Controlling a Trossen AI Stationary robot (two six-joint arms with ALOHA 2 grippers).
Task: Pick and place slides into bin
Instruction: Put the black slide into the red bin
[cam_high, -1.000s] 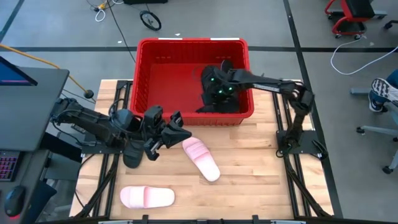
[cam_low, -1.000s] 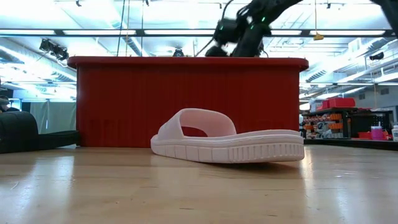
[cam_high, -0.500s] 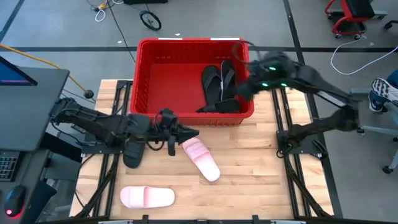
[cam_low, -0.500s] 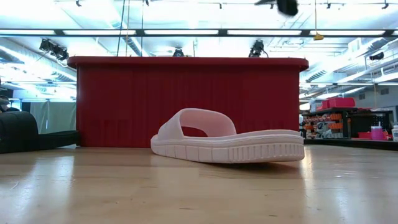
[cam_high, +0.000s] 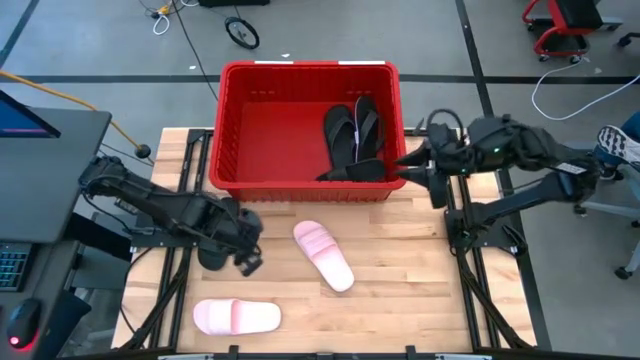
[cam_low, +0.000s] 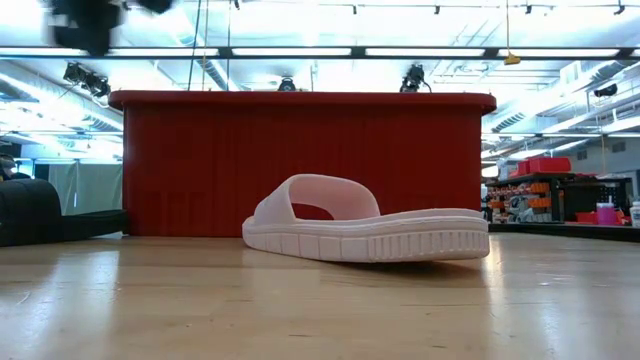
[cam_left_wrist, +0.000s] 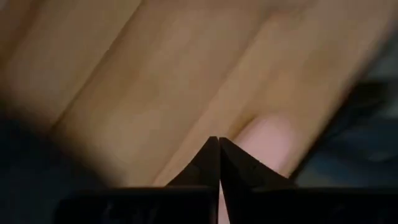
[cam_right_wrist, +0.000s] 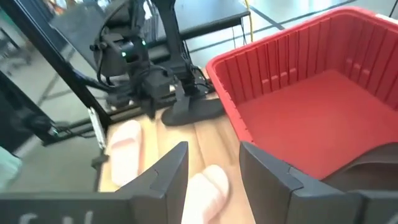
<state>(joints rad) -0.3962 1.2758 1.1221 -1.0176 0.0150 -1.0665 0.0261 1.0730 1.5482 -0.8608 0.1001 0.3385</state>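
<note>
- We see three black slides (cam_high: 353, 140) lying in the red bin (cam_high: 240, 115); two pink slides (cam_high: 323, 255) and one black slide (cam_high: 211, 250) lie on the worktop (cam_high: 400, 280).
- Our left hand (cam_high: 248, 262), fingers closed on nothing, hovers by that black slide, likely to take it next.
- Our right hand (cam_high: 412, 168), open and empty, has swung out of the bin since a second ago; the left has drawn back from the nearer pink slide.

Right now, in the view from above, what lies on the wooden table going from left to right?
Black sandal under the left gripper → pale pink slide lying flat → second pale pink slide, angled → right gripper beside the big red plastic bin.
</note>
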